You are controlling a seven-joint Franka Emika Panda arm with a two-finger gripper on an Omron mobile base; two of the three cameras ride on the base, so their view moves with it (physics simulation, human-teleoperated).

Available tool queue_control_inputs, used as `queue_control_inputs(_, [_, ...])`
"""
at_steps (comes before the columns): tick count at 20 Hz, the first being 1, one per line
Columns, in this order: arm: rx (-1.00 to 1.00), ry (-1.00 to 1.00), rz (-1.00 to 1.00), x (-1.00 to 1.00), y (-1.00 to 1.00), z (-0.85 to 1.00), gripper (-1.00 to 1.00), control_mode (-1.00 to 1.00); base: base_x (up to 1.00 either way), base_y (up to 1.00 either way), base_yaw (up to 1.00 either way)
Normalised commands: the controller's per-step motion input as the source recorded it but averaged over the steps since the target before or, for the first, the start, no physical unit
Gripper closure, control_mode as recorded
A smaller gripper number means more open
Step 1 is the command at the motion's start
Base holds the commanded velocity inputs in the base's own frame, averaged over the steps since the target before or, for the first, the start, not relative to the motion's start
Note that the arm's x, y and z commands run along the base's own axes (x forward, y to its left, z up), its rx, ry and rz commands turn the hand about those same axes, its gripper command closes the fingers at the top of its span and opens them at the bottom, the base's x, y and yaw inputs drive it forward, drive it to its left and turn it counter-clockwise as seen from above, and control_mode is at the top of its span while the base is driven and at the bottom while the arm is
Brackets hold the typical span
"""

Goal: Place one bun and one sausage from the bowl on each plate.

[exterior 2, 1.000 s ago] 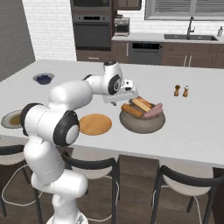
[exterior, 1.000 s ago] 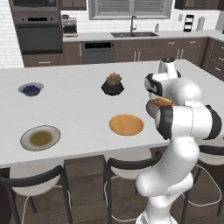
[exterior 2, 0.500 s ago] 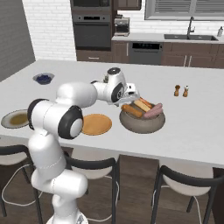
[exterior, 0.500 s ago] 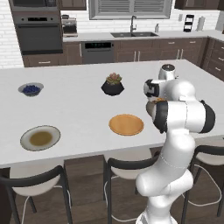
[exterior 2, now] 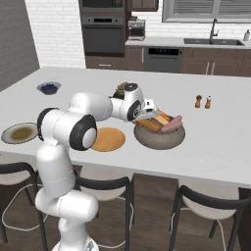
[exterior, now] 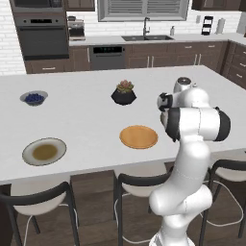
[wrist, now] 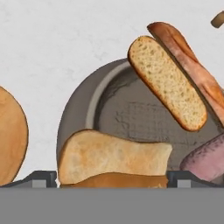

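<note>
In the left base view, you are seeing both plates bare: the orange plate (exterior: pixel 138 137) just in front of the arm and the grey-rimmed plate (exterior: pixel 44 152) well apart to its left, so no food is being delivered yet. The arm's own body is covering the bowl here, and a plant pot (exterior: pixel 124 94) and a small blueberry bowl (exterior: pixel 33 98) are sitting further back.

In the right base view, you are getting what that view hides: the bowl (exterior 2: pixel 159 137) is lying just beside the orange plate, with buns and a sausage (exterior 2: pixel 172 124) piled in it, and the gripper (exterior 2: pixel 148 110) is reaching over its far left rim.

In the hand view, you are looking straight down into the bowl. The fingers are standing wide apart and grasping nothing, with one bun (wrist: pixel 113 158) lying between them at the bottom edge; a second bun (wrist: pixel 167 82) is leaning against a sausage further in. I judge you are starting on the near bun: keep it centred between the fingertips (wrist: pixel 40 178), sink low enough to take it across its narrow width, and squeeze gently, since bread is likely giving under pressure
</note>
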Motion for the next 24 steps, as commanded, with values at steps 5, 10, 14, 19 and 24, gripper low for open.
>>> queue_control_inputs(5, [0.0,0.0,0.0,0.01,0.0,-0.21,1.0,-1.0,0.0,0.0,0.0])
queue_control_inputs(10, [0.0,-0.01,0.01,0.0,0.12,0.04,1.0,-1.0,0.0,0.0,0.0])
queue_control_inputs(14, [0.05,0.0,0.04,-0.18,0.29,0.42,1.0,-1.0,0.0,0.0,0.0])
queue_control_inputs(19, [0.18,-0.02,0.0,-0.25,0.56,0.61,1.0,-1.0,0.0,0.0,0.0])
queue_control_inputs(24, [0.19,0.18,0.0,-0.12,0.98,0.3,1.0,-1.0,0.0,0.0,0.0])
